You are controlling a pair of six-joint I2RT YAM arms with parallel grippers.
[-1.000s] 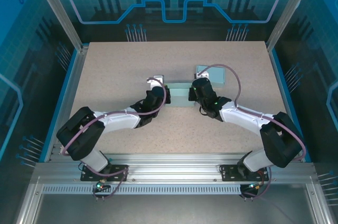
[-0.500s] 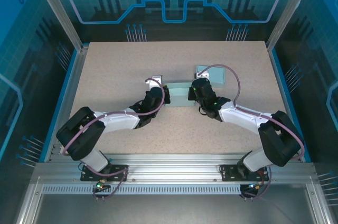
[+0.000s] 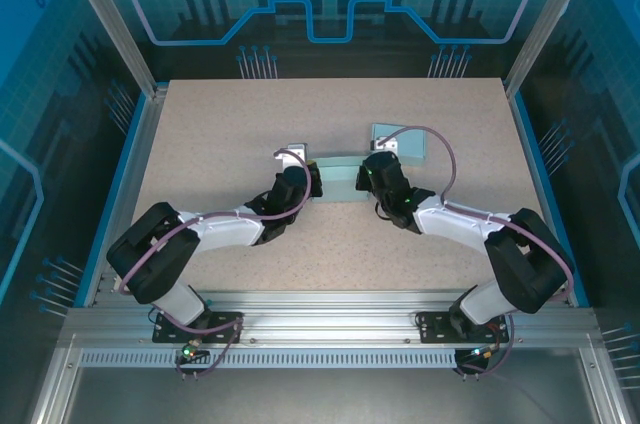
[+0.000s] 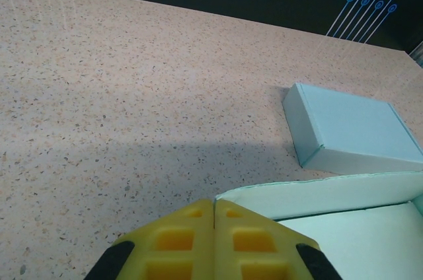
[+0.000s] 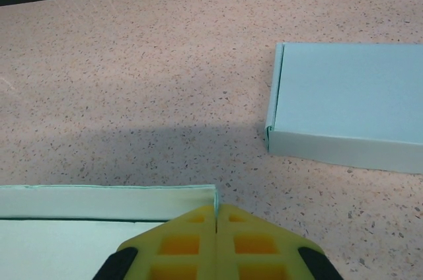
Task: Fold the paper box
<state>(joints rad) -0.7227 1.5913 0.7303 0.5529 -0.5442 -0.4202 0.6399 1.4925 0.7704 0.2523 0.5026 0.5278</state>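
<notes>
The pale green paper box [image 3: 340,180] lies open at the table's middle, between my two grippers. My left gripper [image 3: 316,180] is shut on the left end of the box, and a thin paper edge runs into the seam between its yellow fingers [image 4: 192,240]. The box's raised back wall [image 4: 330,193] stretches away to the right of the left gripper [image 4: 213,202]. My right gripper [image 3: 366,176] is shut on the box's right end. In the right wrist view, the wall [image 5: 106,202] ends in a corner pinched at the right gripper [image 5: 217,207].
A closed, finished pale green box [image 3: 410,142] lies just behind the right gripper; the same box [image 4: 357,128] [image 5: 350,98] sits on the speckled table a short way beyond the open box. Blue rails [image 3: 530,159] edge the table.
The right arm has drifted slightly to the left. Both grippers stay shut on the box ends.
</notes>
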